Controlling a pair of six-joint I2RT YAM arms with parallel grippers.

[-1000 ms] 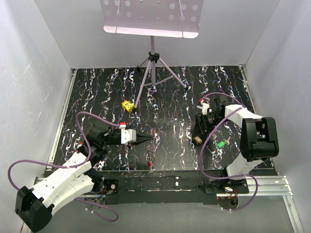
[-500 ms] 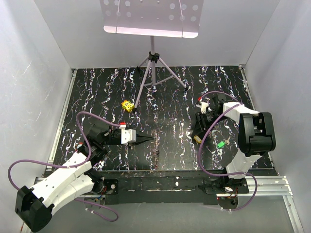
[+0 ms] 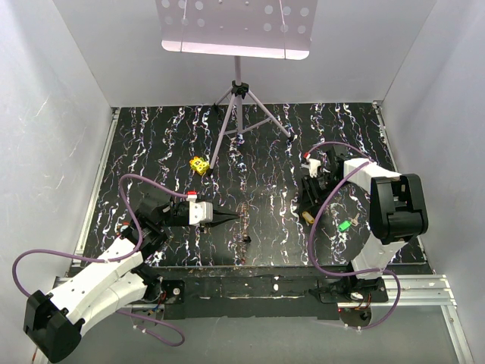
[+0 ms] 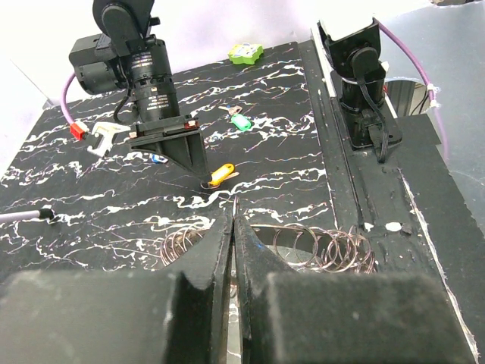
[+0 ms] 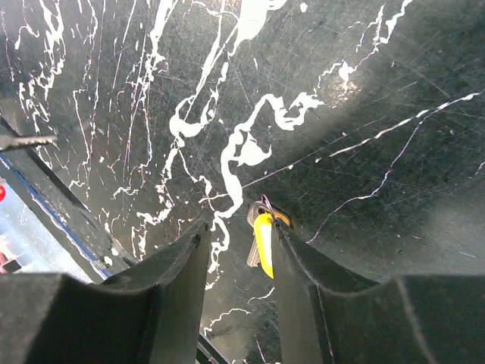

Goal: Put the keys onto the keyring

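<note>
A yellow-headed key (image 5: 263, 244) lies flat on the black, white-streaked worktop (image 5: 379, 114). It sits between the spread jaws of the right gripper (image 5: 239, 227), close against one finger. A green-headed key (image 3: 345, 225) lies near that arm. Well apart, towards the left arm, the keyring (image 4: 318, 246), a coil of thin wire loops, rests at the tips of the left gripper (image 4: 234, 208). Its jaws are pressed together; whether they pinch the wire cannot be told.

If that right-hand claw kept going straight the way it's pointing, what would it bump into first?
The right gripper points down at the table. The yellow-headed key lies between its open jaws, so it would likely reach that key, and the table under it, first; depth is unclear.
</note>
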